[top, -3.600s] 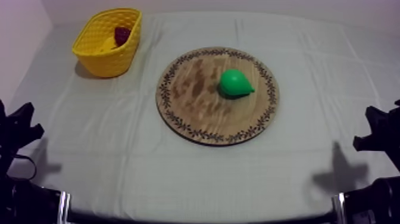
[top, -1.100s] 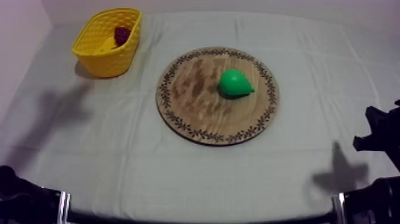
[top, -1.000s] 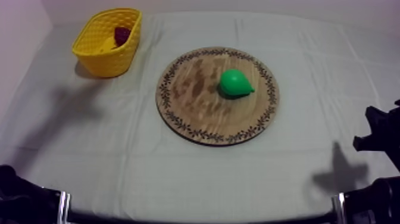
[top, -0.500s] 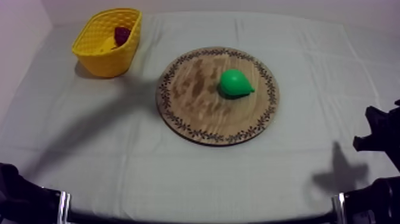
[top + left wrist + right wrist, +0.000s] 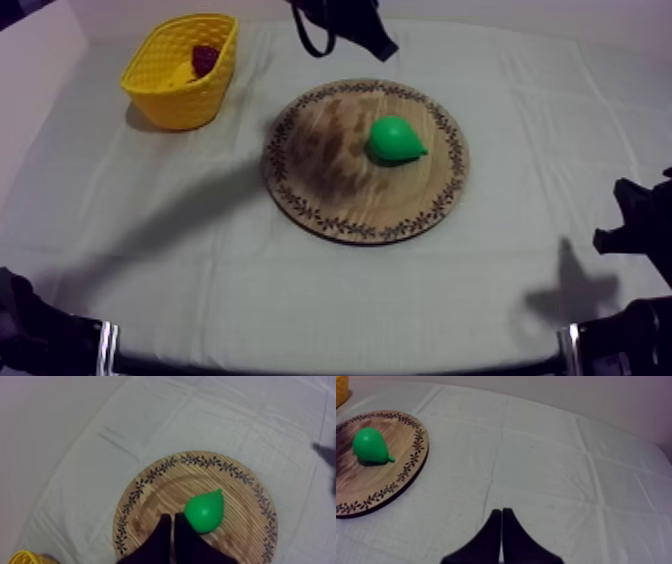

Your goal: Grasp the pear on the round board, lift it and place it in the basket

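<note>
Presently in hand: the approach; the pear [image 5: 395, 138] is not yet gripped and nothing is lifted.
Pear: lies on its side on the wooden board [image 5: 320, 175], right of the board's middle, with its stem end toward the table's [image 5: 200, 270] right edge.
Yellow basket [image 5: 175, 105]: at the table's far left corner, well apart from the board, with a small red fruit [image 5: 205, 55] inside.
Left gripper [image 5: 171, 520]: fingers pressed together into a narrow wedge, high up beyond the board's far edge, still well away from the pear.
Right gripper [image 5: 501, 513]: fingers pressed together, low at the table's right edge, pinching nothing.
Next move, as I judge it: the left fingers must spread, come down astride the pear's round body and close there; the smooth rounded toy could slip from a pinch near the stem.
Top view adds: the left arm [image 5: 340, 25] over the table's far edge, the whole basket and the route to it.
Left wrist view adds: how the fingertips line up with the pear [image 5: 204, 512].
Right wrist view adds: bare cloth [image 5: 546, 466] under the idle gripper, with the pear [image 5: 368, 445] well apart.
</note>
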Motion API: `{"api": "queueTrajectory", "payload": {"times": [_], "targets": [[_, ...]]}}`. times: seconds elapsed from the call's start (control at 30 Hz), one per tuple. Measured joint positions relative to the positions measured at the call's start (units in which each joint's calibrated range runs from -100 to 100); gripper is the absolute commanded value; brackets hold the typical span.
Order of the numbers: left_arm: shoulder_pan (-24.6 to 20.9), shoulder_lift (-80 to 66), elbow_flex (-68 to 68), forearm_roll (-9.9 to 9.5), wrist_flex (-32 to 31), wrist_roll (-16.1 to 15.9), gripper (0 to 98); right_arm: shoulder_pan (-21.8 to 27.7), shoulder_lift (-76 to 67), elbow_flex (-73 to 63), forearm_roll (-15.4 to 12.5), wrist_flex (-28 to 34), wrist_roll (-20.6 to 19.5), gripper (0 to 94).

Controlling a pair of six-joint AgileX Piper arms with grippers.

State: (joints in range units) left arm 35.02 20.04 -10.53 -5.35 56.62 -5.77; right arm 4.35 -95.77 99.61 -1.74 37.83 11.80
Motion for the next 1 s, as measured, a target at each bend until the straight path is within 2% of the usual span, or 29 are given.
{"api": "queueTrajectory", "payload": {"times": [0.1,0.37,0.47,0.67,1.0], "targets": [[0.05,0.79,-0.78,0.76,0.67,-0.75,13.8,0.0,0.0,0.0,0.0,0.0,0.0,0.5],[-0.61,2.16,-2.39,1.23,2.42,-0.47,74.3,0.0,0.0,0.0,0.0,-0.08,0.0,0.5],[-0.73,2.53,-2.83,1.37,5.2,-1.41,88.5,0.0,0.0,0.0,0.0,-0.08,0.0,0.5],[-0.7,2.96,-3.02,1.44,10.48,-2.71,95.2,0.0,0.0,0.0,0.0,-0.08,0.0,0.5],[-0.05,5.74,-2.61,1.45,9.74,-3.0,96.1,0.0,0.0,0.0,0.0,-0.08,0.0,0.5]]}}
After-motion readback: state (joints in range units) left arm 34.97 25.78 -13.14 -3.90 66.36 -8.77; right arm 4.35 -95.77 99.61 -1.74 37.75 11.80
